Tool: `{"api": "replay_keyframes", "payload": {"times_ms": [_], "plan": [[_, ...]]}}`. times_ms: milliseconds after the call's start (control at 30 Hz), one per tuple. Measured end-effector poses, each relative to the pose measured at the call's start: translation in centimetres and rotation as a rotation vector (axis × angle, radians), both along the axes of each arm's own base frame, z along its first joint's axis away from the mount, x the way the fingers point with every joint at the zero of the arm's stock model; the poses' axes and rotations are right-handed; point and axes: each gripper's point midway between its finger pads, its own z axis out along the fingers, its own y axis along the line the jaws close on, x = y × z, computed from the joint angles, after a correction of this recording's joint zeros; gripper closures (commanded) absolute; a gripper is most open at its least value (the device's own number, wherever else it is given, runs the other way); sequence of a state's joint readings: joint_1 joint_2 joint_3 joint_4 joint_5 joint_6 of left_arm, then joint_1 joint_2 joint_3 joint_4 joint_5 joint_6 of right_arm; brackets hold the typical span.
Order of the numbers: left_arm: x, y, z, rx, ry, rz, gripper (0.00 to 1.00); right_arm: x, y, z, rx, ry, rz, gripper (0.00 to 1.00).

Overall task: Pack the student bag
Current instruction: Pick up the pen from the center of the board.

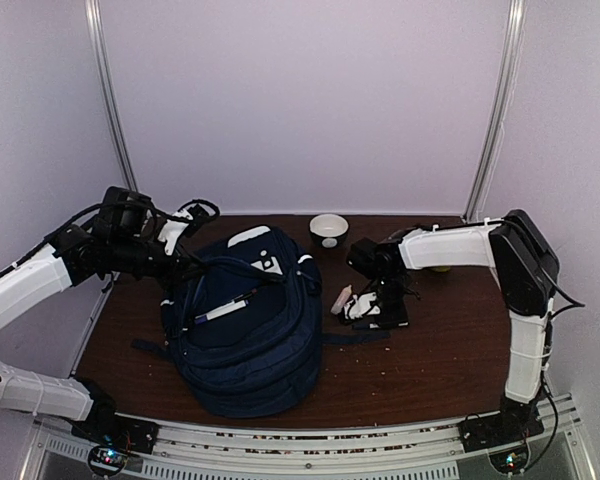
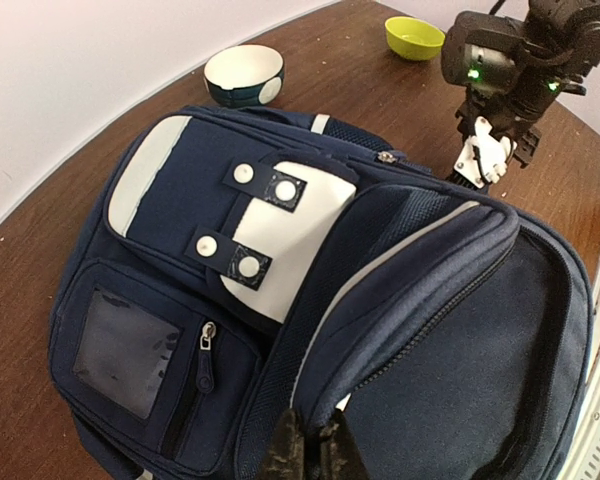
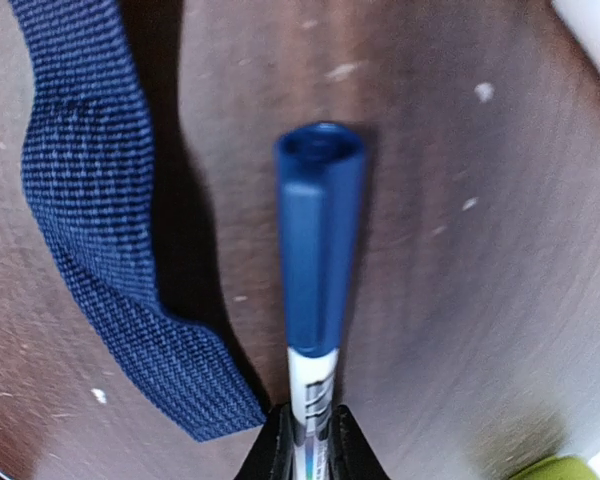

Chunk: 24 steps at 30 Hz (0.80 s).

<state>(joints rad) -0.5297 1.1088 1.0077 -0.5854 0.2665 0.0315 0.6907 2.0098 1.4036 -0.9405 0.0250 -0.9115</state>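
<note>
Fabric at the rim of the student bag [image 1: 250,350] is pinched between the closed jaws of the left gripper [image 2: 308,445]. The bag is laid flat on the left-centre of the table [image 1: 440,350], its front pockets turned upward. A blue-capped marker [image 3: 318,250] lies with its white barrel between the part-open jaws of the right gripper [image 3: 307,445], just right of the bag, with a loose strap [image 3: 90,230] lying beside it. A white bowl [image 1: 328,228] is seen behind the bag.

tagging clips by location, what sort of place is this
Probably a robot lab cell: left arm and right arm mounted at a brown table, plain white walls with metal posts, a staged student bag.
</note>
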Motion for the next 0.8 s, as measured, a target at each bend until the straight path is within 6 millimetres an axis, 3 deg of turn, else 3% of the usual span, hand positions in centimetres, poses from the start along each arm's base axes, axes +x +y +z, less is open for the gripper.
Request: {"api": "replay_keyframes", "payload": {"times_ms": [133,233,600,800], "plan": [[0.0,0.0,0.0,0.000,0.000,0.000,1.00,-1.4,0.3,-0.1,0.005,-0.012,-0.082,0.77],[0.0,0.0,0.0,-0.001,0.001,-0.002,1.00,-1.4,0.5,0.0,0.015,-0.029,-0.154,0.76],[0.0,0.0,0.0,-0.001,0.002,-0.002,1.00,-1.5,0.8,-0.1,0.023,-0.023,-0.251,0.92],[0.0,-0.1,0.0,-0.002,0.003,-0.003,1.00,-1.6,0.9,0.1,0.046,-0.010,-0.282,0.95]]}}
